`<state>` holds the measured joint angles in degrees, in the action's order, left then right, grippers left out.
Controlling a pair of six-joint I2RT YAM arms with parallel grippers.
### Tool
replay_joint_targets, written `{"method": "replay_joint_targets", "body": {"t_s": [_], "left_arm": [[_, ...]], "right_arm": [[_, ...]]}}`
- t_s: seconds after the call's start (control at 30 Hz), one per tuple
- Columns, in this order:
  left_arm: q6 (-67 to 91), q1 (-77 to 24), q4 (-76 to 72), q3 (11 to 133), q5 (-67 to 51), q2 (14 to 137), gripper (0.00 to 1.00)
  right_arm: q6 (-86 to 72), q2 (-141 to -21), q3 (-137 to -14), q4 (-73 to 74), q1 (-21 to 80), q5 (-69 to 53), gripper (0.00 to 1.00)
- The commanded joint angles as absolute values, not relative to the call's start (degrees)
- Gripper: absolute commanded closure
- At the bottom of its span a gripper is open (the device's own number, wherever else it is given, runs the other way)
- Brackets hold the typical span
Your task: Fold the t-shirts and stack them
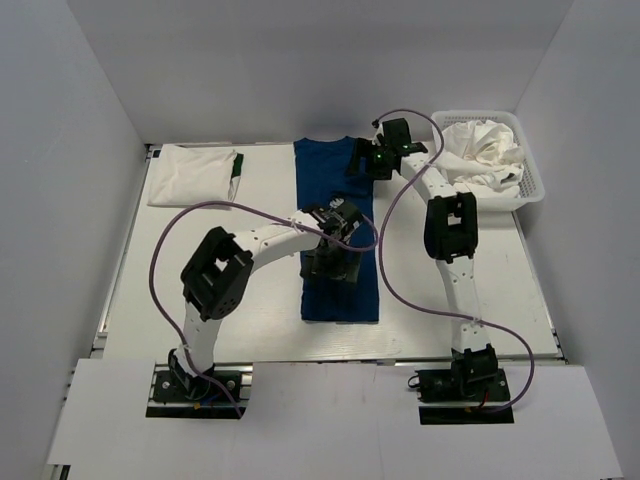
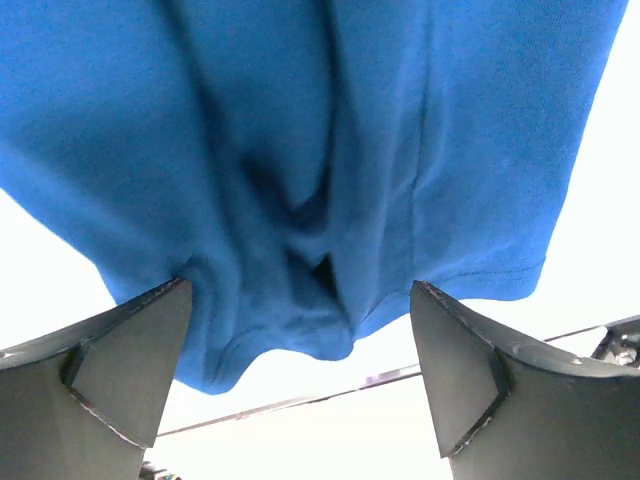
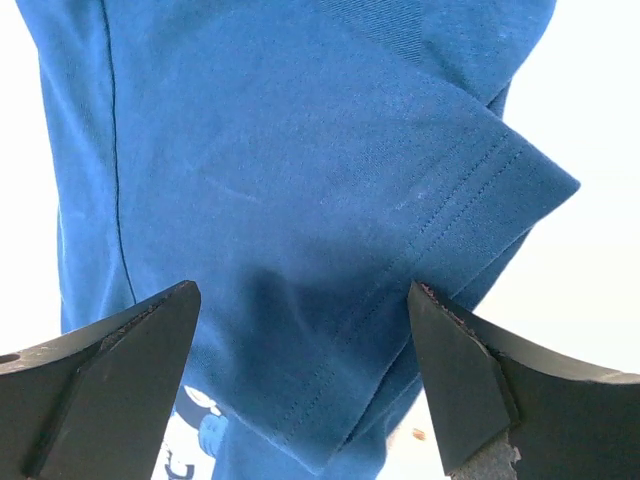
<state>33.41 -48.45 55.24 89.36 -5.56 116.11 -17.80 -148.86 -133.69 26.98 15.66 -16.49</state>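
White table [image 1: 240, 300], plain white walls on three sides. Overhead view.

- Upper left of frame: one folded white t-shirt [image 1: 192, 175], dark edging on its right side, lying flat as a neat rectangle. Counts as done; it looks like the start of the stack.
- Centre: blue t-shirt [image 1: 320, 180] laid out as a long narrow strip running from upper centre to lower centre. Sides appear already turned in. No crosswise fold yet.
- Upper right: basket [image 1: 536, 178] holding crumpled white t-shirts [image 1: 485, 150], unfolded; cannot count them.

Claws:
- Left gripper [image 2: 300, 290]: fingers spread wide over the lower half of the strip, holding nothing. Blue cloth is rumpled and bunched near the hem just beyond the tips. Cannot tell whether the tips touch the cloth.
- Right gripper [image 3: 303, 290]: fingers also wide apart and empty, above the upper right corner of the strip. Its wrist view shows the sleeve [image 3: 480, 200] folded inward, stitched hem visible, and a sliver of pale print [image 3: 190, 420] at lower left.

Judgement: early-to-middle of the job. One shirt finished, the blue one part-folded. Left to do: smooth the bunched hem, fold the strip end to end, move it onto the white shirt, then work through the basket load.
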Motion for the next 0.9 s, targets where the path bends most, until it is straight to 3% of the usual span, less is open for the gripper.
{"method": "replay_joint_targets", "body": {"t_s": [0.0,0.27,0.37,0.53,0.63,0.87], "left_arm": [[35.5,-48.52,60.54,92.64,3.4,108.56,0.0],[49.82,-47.2,65.03,76.57,13.09,86.42,0.0],[54.12,-47.2,65.04,68.76,13.71,79.91,0.0],[53.09,-46.67,55.84,62.32,6.96,80.58,0.0],[50.72,-46.67,52.83,62.4,4.66,84.27,0.06],[48.87,-46.67,47.83,63.46,1.68,92.63,0.2]], "right_arm": [[-12.84,-143.72,-133.51,25.4,15.64,-20.12,0.1],[-8.26,-113.07,-108.75,22.24,17.05,-19.17,0.1],[-12.89,-103.31,-86.85,19.35,18.71,-15.06,0.1],[-16.08,-89.75,-66.24,15.56,21.18,-15.98,0.1],[-17.31,-83.51,-55.58,18.18,23.46,-16.88,0.1],[-20.56,-71.29,-43.88,26.63,25.4,-22.4,0.1]]}}
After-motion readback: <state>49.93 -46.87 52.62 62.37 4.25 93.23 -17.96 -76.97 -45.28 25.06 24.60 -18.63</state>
